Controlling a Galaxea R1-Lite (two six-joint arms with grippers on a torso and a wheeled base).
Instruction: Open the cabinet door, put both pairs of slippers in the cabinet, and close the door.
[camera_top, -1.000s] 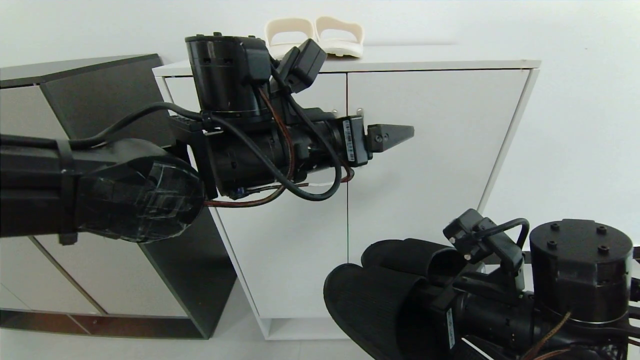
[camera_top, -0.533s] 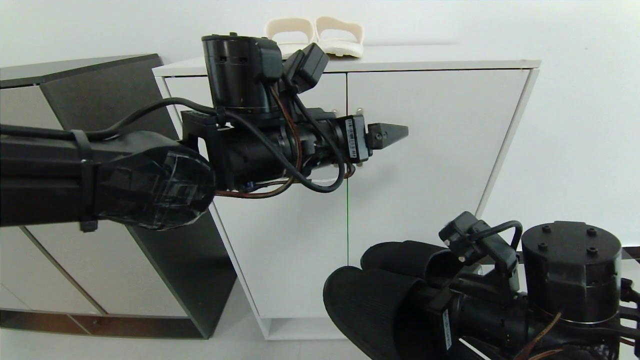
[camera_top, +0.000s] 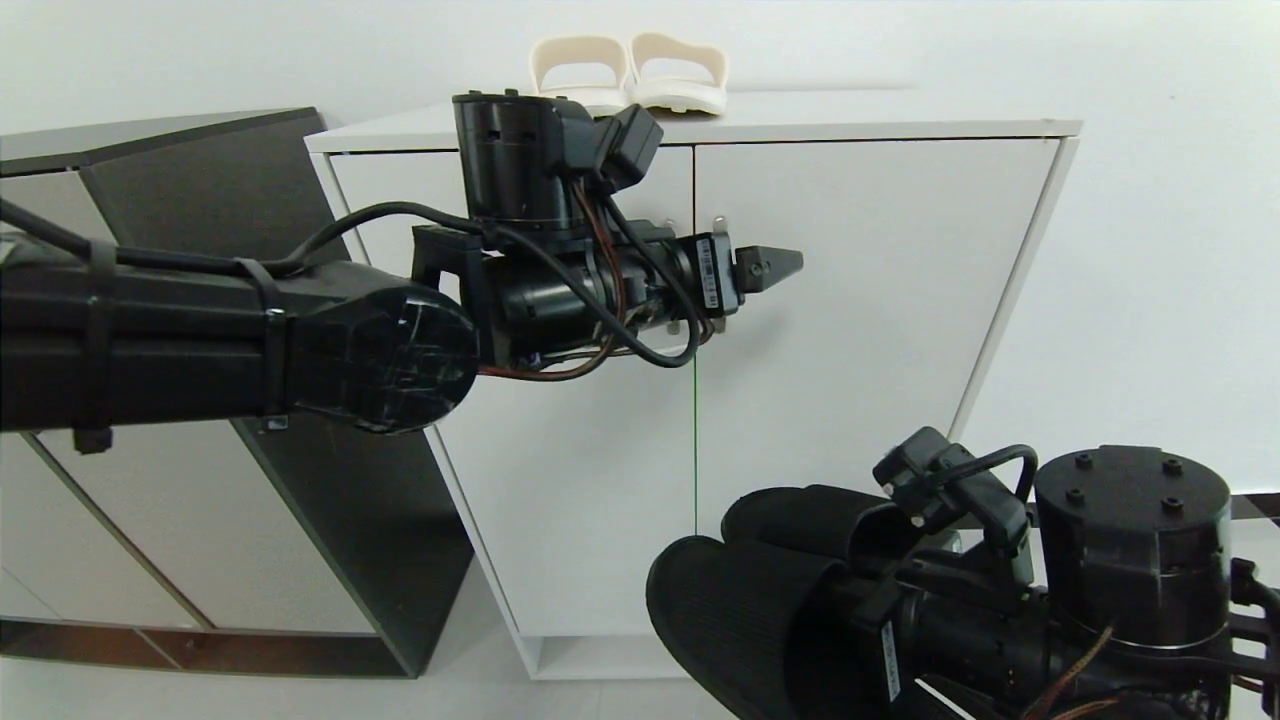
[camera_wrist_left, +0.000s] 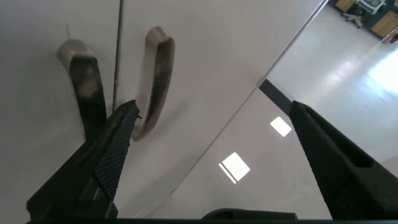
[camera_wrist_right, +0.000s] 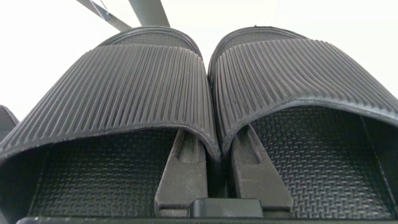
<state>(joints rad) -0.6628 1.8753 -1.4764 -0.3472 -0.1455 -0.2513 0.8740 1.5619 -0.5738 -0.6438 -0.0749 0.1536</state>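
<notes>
So far nothing is stowed: both cabinet doors (camera_top: 850, 330) are shut, the left gripper (camera_wrist_left: 211, 112) is spread wide just by their handles (camera_wrist_left: 155, 74), the right gripper (camera_wrist_right: 217, 171) pinches the black slippers (camera_top: 760, 590) low in front, and the white slippers (camera_top: 628, 72) sit on the cabinet's top. A white wall (camera_top: 1150, 250) stands behind, a dark cabinet (camera_top: 200, 180) alongside, and a pale floor (camera_top: 480, 690) below.

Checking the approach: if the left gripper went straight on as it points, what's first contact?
Probably the right cabinet door panel, just beside its handle. The left gripper is open, and one finger lines up near that handle and may clip it. Depth unclear.
</notes>
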